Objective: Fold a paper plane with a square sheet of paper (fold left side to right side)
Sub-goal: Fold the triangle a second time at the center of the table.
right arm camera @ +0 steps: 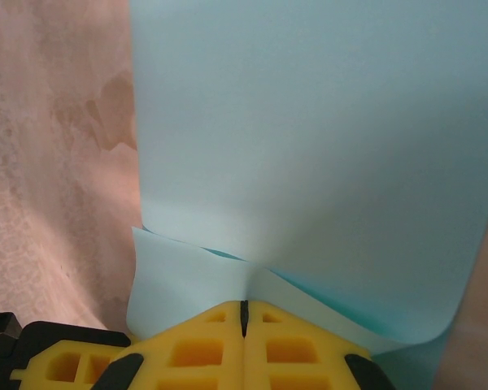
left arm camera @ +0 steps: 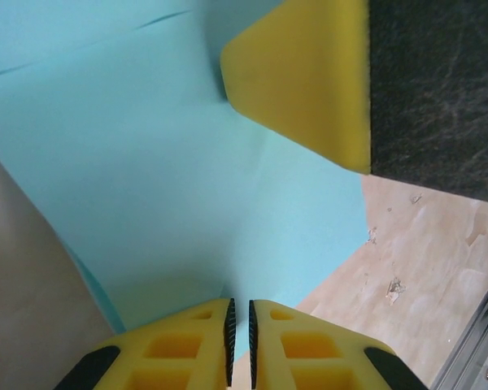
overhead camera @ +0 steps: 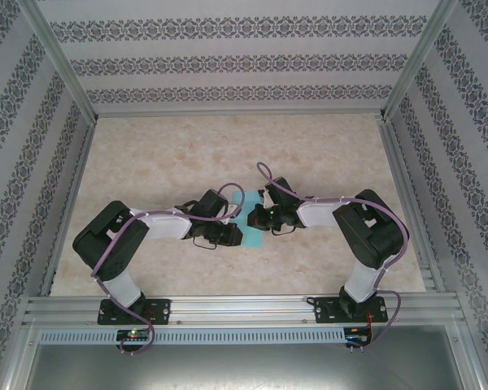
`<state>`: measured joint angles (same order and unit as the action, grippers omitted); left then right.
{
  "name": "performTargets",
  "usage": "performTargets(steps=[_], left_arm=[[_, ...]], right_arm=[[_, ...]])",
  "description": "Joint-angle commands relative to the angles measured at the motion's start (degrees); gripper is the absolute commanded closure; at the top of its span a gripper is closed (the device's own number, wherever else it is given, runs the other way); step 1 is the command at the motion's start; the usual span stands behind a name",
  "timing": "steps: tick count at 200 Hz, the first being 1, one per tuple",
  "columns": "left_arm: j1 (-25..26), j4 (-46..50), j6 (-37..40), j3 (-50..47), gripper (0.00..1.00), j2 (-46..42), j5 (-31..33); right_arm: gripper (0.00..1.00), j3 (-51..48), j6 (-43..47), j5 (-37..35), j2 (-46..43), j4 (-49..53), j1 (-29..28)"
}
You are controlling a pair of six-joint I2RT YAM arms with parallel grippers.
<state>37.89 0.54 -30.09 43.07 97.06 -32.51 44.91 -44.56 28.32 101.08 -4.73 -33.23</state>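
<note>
Square sheet of paper [left arm camera: 171, 187]: plain turquoise-blue, matte, no print. At its edge, my left gripper [left arm camera: 240, 325] was yellow with black ribbed inner faces. My right gripper [right arm camera: 244, 309] was the same yellow, with black patches lower down. Table [overhead camera: 228, 146] around the sheet: beige, marbled cream. Walls [overhead camera: 228, 61] beyond the sheet wore white paper with grey floral bands.

From above I see both arms bent inward over the marbled desk [overhead camera: 146, 146], the left gripper [overhead camera: 226, 235] and right gripper [overhead camera: 263, 216] meeting at the turquoise square sheet of paper [overhead camera: 250, 213] mid-desk.
</note>
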Motion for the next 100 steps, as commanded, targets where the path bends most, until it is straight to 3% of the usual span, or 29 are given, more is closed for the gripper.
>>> performTargets(steps=[1,100], left_arm=[[-0.05,0.52,-1.35,-2.63,0.84,-1.06,1.89],[-3.38,2.25,-3.31,-8.92,0.88,-12.01,2.08]], right_arm=[[1.0,-0.88,1.84,-2.23,2.28,7.27,0.1],[1.0,-0.71,1.93,-1.93,2.28,7.25,0.1]])
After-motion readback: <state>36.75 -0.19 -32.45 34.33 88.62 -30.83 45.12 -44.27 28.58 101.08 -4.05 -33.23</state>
